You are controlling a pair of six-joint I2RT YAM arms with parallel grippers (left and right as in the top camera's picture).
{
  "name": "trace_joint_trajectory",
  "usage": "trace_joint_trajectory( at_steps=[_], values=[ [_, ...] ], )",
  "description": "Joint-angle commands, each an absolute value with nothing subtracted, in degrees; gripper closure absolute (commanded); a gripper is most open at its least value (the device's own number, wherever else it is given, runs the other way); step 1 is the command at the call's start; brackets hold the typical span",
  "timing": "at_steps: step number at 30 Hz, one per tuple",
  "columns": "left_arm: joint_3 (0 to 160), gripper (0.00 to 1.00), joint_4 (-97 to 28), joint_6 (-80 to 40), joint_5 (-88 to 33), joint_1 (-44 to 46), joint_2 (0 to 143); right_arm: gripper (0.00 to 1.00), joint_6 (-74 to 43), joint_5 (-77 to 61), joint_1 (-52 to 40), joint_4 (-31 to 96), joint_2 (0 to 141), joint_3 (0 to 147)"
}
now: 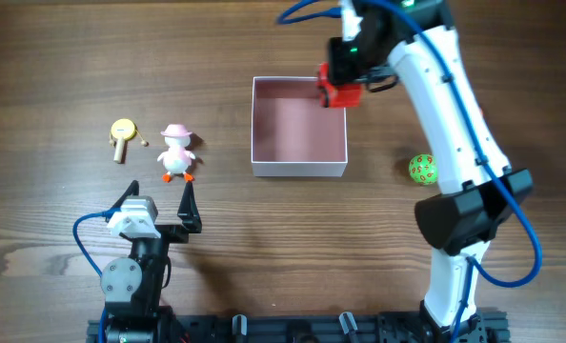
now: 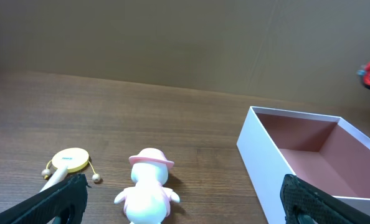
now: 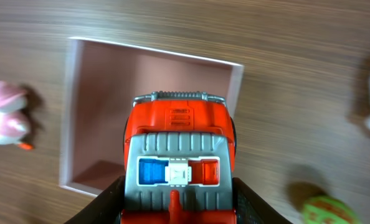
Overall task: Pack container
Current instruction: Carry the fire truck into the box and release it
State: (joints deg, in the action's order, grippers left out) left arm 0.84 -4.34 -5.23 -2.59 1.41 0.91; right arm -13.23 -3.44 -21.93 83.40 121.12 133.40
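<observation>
We note the container (image 1: 293, 129) mid-tabletop (image 1: 54, 57), with bare wood along all four walls. The right hand (image 1: 343, 78) is clamped on a red truck (image 3: 179, 143) above the container's far right corner, overlapping the rim. The left hand (image 1: 159, 205) is spread wide and empty, near a duck (image 1: 176, 152). A green ball (image 1: 422, 170) sits right of the container, well apart

You've got a dark wood-grain desk (image 1: 54, 57) filling the overhead view, its grain running left to right. Beyond its far edge, a plain tan wall (image 2: 141, 37) rises. The light's soft and even, the shadows faint.
</observation>
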Motion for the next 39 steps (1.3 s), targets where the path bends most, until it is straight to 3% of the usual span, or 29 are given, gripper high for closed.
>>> trace_joint_trajectory(
  at_steps=[1,39],
  values=[
    [0.32,0.00,-4.34,-4.75,-2.04,0.95,0.82,0.56,-17.23,-3.18,-24.36,81.58,119.79,132.18],
    [0.32,0.00,-4.34,-4.75,-2.04,0.93,0.82,0.56,-23.97,6.68,-24.95,57.41,119.90,105.62]
  ],
)
